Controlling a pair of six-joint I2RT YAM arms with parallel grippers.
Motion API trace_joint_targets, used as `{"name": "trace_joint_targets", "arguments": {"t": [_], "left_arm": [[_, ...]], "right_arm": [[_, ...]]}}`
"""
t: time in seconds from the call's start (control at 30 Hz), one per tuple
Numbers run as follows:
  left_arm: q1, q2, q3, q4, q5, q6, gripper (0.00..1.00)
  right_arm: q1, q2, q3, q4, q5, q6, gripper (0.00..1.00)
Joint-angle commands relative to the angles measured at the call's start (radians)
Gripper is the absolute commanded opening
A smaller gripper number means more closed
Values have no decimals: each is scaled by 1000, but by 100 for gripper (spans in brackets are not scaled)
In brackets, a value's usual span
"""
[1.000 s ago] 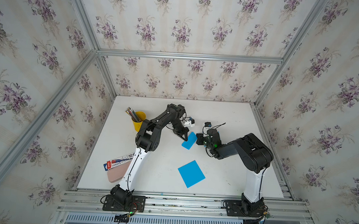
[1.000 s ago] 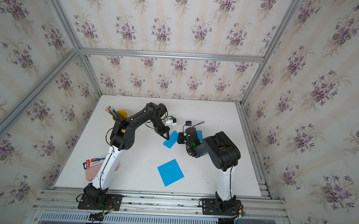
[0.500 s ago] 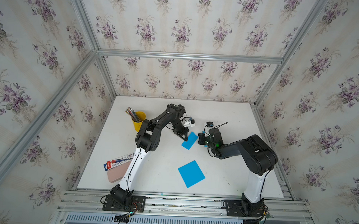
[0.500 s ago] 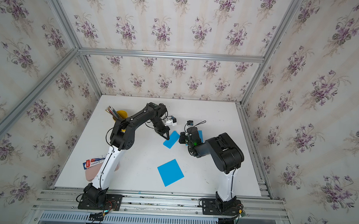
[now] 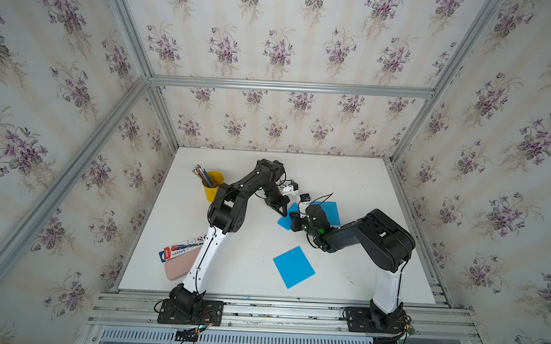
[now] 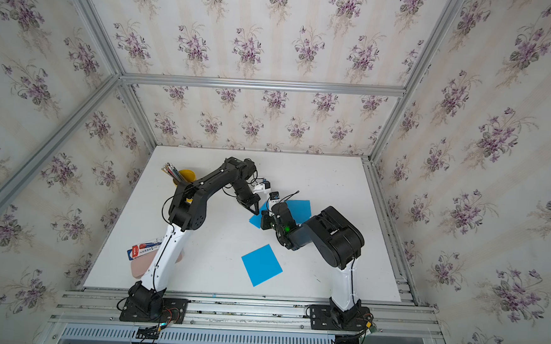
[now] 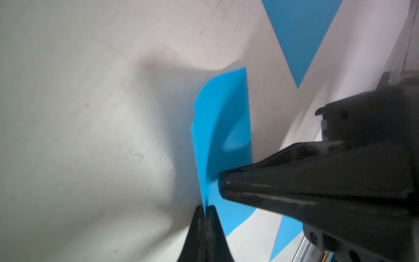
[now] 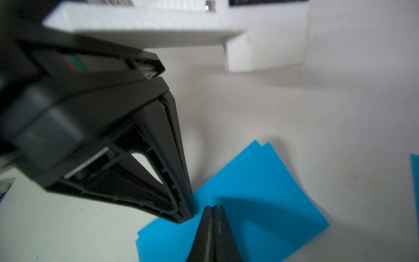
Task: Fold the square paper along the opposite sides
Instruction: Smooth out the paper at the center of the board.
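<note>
Your folded blue paper (image 5: 285,222) lies around the middle of the counter (image 5: 349,177), between your two arms. Your left gripper (image 7: 205,211) has its jaws clenched on the edge of the paper's upper layer, which bows up in a curve off the lower layer instead of lying flat. Your right gripper (image 8: 214,207) has its jaws pressed together with nothing between them. Their tip sits on the paper, just beside the left tip. In the right wrist view the two layers show a slight offset at one corner.

A second blue sheet (image 5: 330,210) lies just beside the folded one toward the right edge, partly hidden by your right arm. A third blue sheet (image 5: 293,266) lies flat nearer the front edge, well apart from both grippers. A yellow cup (image 5: 212,188) of pencils stands near the left edge. A pink case (image 5: 176,268) with a packet (image 5: 180,251) overlapping it lies toward the front-left corner, partly under your left arm.
</note>
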Motion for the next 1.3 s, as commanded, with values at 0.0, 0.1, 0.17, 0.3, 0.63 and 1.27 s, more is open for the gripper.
{"name": "trace_joint_targets", "arguments": {"t": [0.0, 0.1, 0.17, 0.3, 0.63, 1.27], "left_arm": [[2, 20, -9, -1, -162, 10, 0], [2, 20, -15, -4, -162, 23, 0], [2, 22, -16, -5, -168, 26, 0], [6, 22, -13, -7, -169, 26, 0], [14, 25, -9, 4, -169, 15, 0], [14, 18, -6, -8, -155, 15, 0]], "right_arm": [[6, 10, 9, -43, 6, -56, 0], [13, 9, 14, -94, 14, -112, 0], [13, 2, 6, -116, 25, -115, 0], [13, -16, -22, -119, 29, -111, 0], [13, -70, -91, -115, 25, -109, 0], [71, -88, 5, -29, -14, -275, 0]]}}
